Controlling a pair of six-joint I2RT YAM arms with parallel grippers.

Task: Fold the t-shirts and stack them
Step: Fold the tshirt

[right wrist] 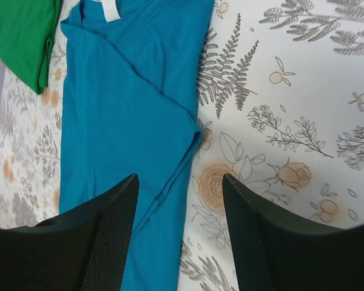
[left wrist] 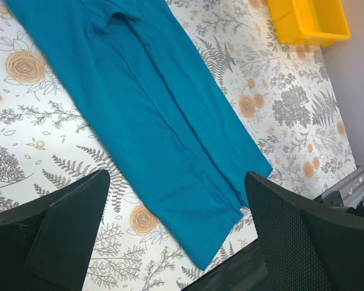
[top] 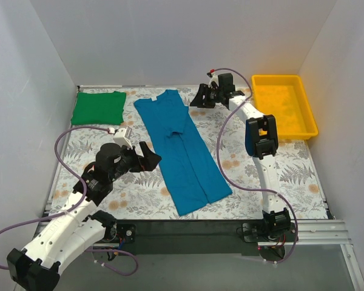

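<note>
**Teal tee lies in a long strip, green tee folded at the far corner, both tools spread and empty**

The teal-blue t-shirt [top: 179, 151] lies flat near the middle of the bench [top: 279, 176]. Its sides are folded in, so it forms a long narrow strip. The strip runs on a slant. The collar and its small white neck label [top: 151, 97] are at the far end, and the hem is near the front edge, further to the right. In the right wrist view the label [right wrist: 111, 9] sits at the top of the shirt [right wrist: 121, 121], and a folded-in sleeve makes a diagonal crease below it. The left wrist view shows the lower part of the strip [left wrist: 151, 121], with a few lengthwise wrinkles running down to the hem.

The green t-shirt [top: 98, 108] is folded into a neat rectangle in the far left corner. It lies close beside the teal one and shows as a green edge [right wrist: 21, 36] in the right wrist view.

The left tool [top: 153, 155] is just to the left of the strip, about halfway along it. Its fingers are spread wide with nothing between them. Its own camera looks between them [left wrist: 177, 194] at the hem end.

The right tool [top: 195, 98] is at the far end, just beside the shirt's right shoulder. Its fingers are parted and grip nothing. In its wrist view [right wrist: 180, 182] one finger is over the shirt's right edge and the other over bare floral bench. I cannot tell whether either touches the cloth.

A yellow tray [top: 282, 106] sits in the far right corner, and the left wrist view also shows it [left wrist: 309, 21].
</note>
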